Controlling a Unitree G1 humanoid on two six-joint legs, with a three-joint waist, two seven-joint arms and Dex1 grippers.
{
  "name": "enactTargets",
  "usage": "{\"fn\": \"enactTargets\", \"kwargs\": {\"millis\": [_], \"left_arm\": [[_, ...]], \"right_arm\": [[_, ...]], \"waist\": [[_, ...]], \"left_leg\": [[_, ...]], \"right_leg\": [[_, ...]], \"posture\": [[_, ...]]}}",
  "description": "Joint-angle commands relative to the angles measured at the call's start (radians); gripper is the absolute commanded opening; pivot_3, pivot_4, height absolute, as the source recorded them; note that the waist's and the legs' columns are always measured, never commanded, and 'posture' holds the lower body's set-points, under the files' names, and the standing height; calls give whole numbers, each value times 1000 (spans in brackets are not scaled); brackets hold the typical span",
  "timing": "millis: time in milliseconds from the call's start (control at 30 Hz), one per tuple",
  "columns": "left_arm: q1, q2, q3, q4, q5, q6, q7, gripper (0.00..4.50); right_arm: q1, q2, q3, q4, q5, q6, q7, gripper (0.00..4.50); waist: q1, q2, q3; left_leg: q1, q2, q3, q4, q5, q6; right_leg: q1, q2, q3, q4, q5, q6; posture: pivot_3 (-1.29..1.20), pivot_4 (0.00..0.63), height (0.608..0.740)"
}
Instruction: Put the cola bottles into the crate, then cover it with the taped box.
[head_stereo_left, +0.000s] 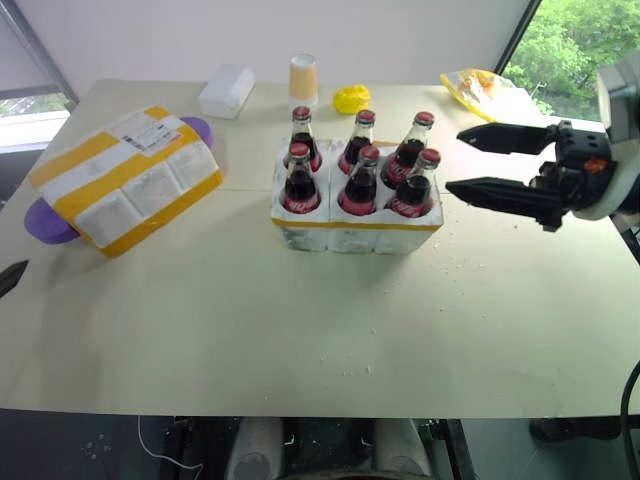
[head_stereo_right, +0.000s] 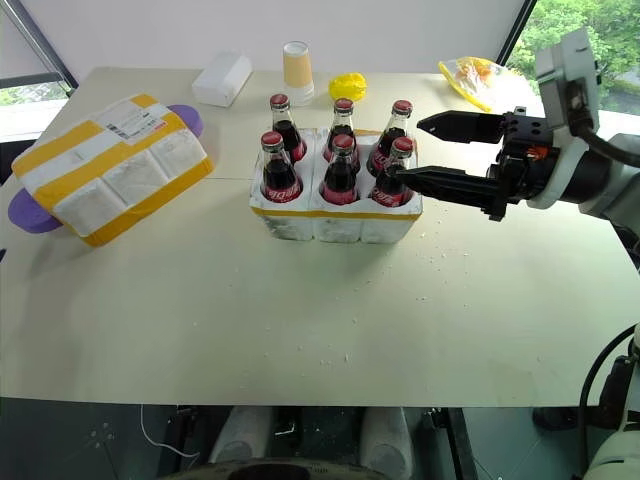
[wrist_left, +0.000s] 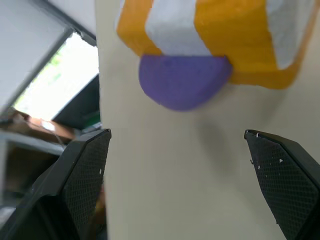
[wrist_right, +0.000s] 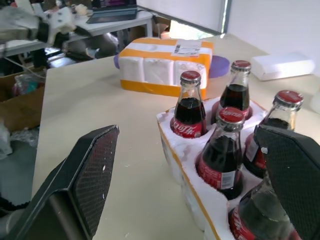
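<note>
Head stereo pair looks fwd & down over the tabletop (head_stereo_left: 300, 330) from above its near edge, both eyes sharing the crate (head_stereo_left: 355, 225), the taped box (head_stereo_left: 125, 180) & the right gripper (head_stereo_left: 478, 160). Left wrist cam sits low & close to the tabletop, facing the taped box's corner on a purple plate (wrist_left: 182, 82). Right wrist cam looks level across the tabletop, close on the cola bottles (wrist_right: 220, 145), w/ the taped box farther behind, so all views share that box.

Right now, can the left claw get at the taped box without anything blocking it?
Probably yes. The left claw stands open, facing the taped box, with only bare table between them. A purple object sticks out beneath the box's near edge.
</note>
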Motion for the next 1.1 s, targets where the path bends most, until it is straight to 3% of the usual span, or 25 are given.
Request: {"fn": "enactTargets", "kwargs": {"millis": [33,400,700,933,1100], "left_arm": [[-119,21,-143,72,148,-100,74,4500],[-234,35,-303,291,370,-286,127,4500],[-404,-64,-443,452,488,-368,285,4500],[-449,-113,-489,529,532,-414,381,4500],[-466,-111,-503,557,532,-431,387,2073]], "right_arm": [[-46,-15,-13,1,9,-8,6,4447],[-22,-32,-52,-13,20,12,-26,4447],[-17,-41,-68,-30,29,15,-38,4447],[4,-73,-86,-49,55,27,-10,4447],[9,-77,-89,-47,55,26,-14,4500]], "waist": [[-3,-1,0],[-28,-1,0],[-25,-1,0],[-24,-2,0],[-24,-1,-1]], "left_leg": [[0,0,1,-2,1,-2],[2,8,19,-5,4,1],[2,8,19,-4,4,1],[2,9,20,-4,4,1],[3,9,19,-4,4,1]], "right_leg": [[-1,0,0,1,1,1],[-4,3,-1,2,3,3],[-5,3,-1,3,4,1],[-4,4,-1,4,4,1],[-4,3,-1,4,4,1]], "posture": [[0,150,740],[0,150,740],[0,150,740],[0,150,740],[0,150,740]]}}
